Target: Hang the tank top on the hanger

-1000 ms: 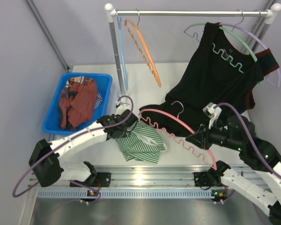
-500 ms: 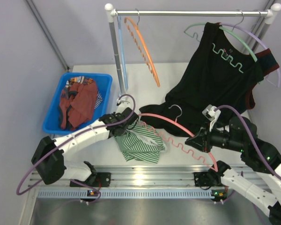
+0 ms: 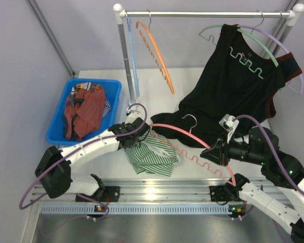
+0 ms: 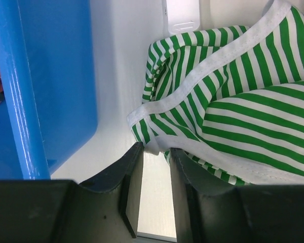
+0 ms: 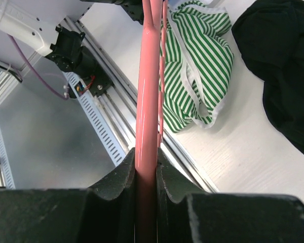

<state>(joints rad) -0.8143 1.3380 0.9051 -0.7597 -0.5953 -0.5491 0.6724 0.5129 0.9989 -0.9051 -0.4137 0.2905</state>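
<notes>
The green and white striped tank top (image 3: 152, 154) lies crumpled on the table near the front middle. My left gripper (image 3: 138, 132) is at its left edge. In the left wrist view the fingers (image 4: 156, 152) stand narrowly apart with the white trim of the tank top (image 4: 233, 101) at their tips. My right gripper (image 3: 220, 152) is shut on the pink hanger (image 3: 195, 134) near its right end and holds it above the table, its left end over the tank top. In the right wrist view the hanger (image 5: 148, 76) runs out from between the jaws (image 5: 147, 157), over the tank top (image 5: 192, 66).
A blue bin (image 3: 113, 88) with red patterned cloth (image 3: 83, 111) sits at the left, close to my left gripper (image 4: 40, 76). A rack bar (image 3: 207, 14) at the back carries an orange hanger (image 3: 157, 50) and a large black garment (image 3: 233, 86) that drapes onto the table. A metal rail (image 3: 152, 195) runs along the front.
My right gripper has kept the pink hanger about where it was. My left gripper has stayed about in place at the tank top's edge.
</notes>
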